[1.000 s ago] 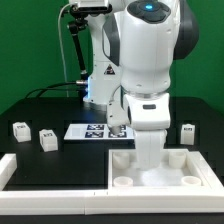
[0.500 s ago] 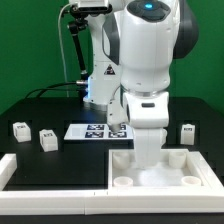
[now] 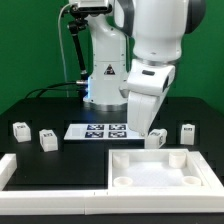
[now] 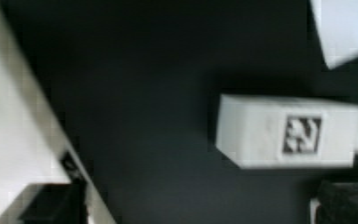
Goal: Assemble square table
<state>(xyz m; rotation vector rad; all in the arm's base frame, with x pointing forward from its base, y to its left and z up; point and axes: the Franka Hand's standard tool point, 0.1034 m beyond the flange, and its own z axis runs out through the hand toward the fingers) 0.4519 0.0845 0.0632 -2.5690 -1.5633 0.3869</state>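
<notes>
White block leg (image 4: 291,130) near the gripper (image 4: 197,200), jaws wide apart, apparently empty.

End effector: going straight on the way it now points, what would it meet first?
Most likely the leg lying on the table, below the open end effector. The leg sits slightly off centre in the wrist view, and depth is unclear.

I see the marker board (image 3: 96,130) lying flat on the black table (image 3: 70,160), nearer its far edge. A long white border rail (image 3: 50,190) lines the near edge. A green backdrop (image 3: 30,50) stands behind.
</notes>
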